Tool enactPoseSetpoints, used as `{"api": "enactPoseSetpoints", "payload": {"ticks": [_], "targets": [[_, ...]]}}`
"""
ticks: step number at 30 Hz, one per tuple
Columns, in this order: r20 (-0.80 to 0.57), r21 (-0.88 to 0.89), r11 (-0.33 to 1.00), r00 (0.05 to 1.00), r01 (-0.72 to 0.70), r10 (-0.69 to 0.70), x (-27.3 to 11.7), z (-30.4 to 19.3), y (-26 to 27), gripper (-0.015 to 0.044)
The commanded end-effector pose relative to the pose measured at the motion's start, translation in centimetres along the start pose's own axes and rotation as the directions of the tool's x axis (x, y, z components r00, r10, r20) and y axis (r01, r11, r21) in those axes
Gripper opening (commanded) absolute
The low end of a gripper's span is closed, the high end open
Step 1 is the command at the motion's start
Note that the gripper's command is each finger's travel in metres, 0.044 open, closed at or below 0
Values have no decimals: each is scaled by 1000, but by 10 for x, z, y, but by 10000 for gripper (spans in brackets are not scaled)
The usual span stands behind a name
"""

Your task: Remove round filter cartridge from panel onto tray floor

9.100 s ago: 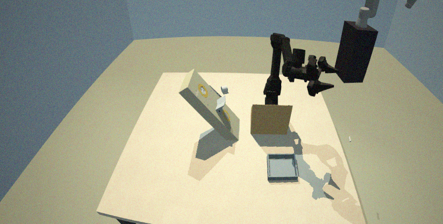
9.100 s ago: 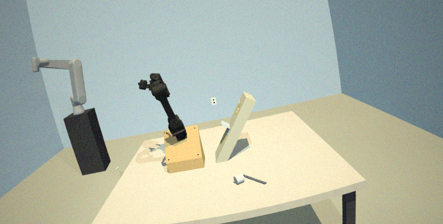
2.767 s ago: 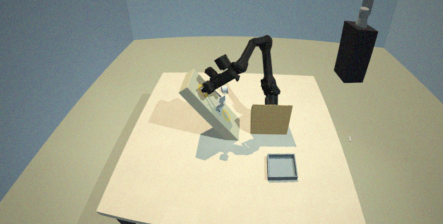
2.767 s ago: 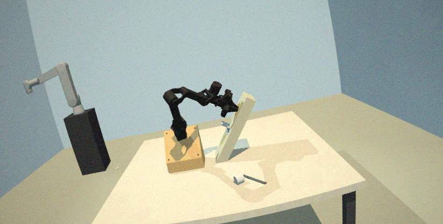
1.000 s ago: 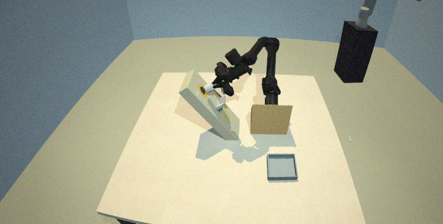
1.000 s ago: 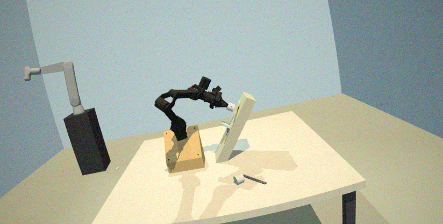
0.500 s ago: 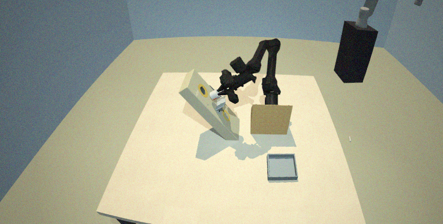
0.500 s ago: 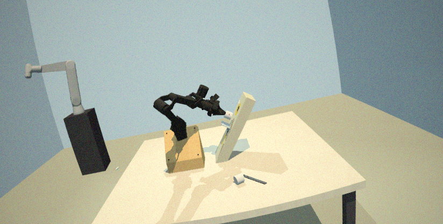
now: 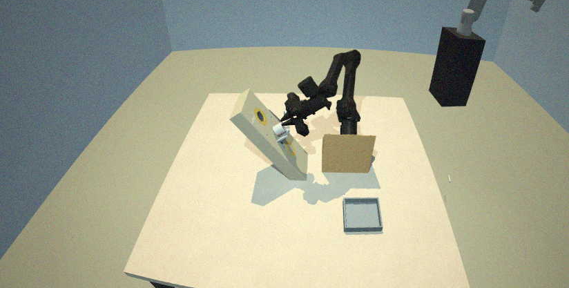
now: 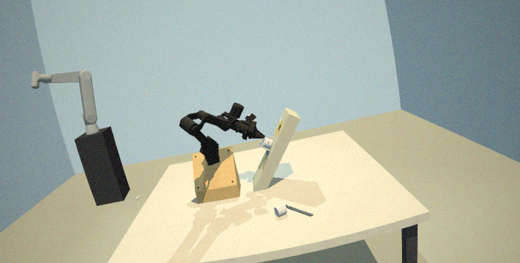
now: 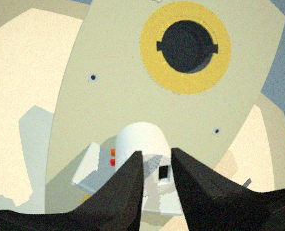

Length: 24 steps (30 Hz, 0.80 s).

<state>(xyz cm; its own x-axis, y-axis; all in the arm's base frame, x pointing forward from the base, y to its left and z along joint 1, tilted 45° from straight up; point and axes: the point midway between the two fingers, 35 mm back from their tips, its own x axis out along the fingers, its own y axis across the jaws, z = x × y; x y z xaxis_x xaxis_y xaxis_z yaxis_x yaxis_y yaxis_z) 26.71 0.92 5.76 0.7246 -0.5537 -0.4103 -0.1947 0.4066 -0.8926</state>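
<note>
The white filter cartridge (image 9: 280, 129) (image 10: 267, 142) (image 11: 140, 136) is out of its round socket. It is tilted, just in front of the panel (image 9: 258, 142) (image 10: 280, 152) (image 11: 108, 99) and below the socket's yellow ring (image 11: 150, 49). A dark slot and red marks show on it. My gripper (image 9: 282, 122) (image 10: 264, 137) (image 11: 157, 155) is slightly open, its tips at the cartridge's near end; the slot shows between them and they do not grip it. Whether the tips touch it is hidden. The grey tray (image 9: 362, 229) lies at the front right of the top view and holds nothing.
A pale handle-like part (image 9: 283, 137) (image 11: 87, 164) sticks out of the panel beside and below the cartridge. A wooden block (image 9: 348, 154) (image 10: 221, 185) stands by the arm's base. A white cylinder (image 10: 280, 210) and a dark bar (image 10: 300, 210) lie on the table.
</note>
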Motion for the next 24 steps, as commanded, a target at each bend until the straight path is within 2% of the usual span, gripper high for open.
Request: {"api": "enactPoseSetpoints", "payload": {"ticks": [1,5,12,16,24], "targets": [[2,6,1000,1000,1,-1,0,1,-1,89],[12,9,1000,1000,1,-1,0,-2,1,89],[13,10,1000,1000,1,-1,-9,59,-31,89],[13,10,1000,1000,1,-1,-11,65,-35,89],[21,19,1000,1000,-1,0,-52,114,-60,299]]}}
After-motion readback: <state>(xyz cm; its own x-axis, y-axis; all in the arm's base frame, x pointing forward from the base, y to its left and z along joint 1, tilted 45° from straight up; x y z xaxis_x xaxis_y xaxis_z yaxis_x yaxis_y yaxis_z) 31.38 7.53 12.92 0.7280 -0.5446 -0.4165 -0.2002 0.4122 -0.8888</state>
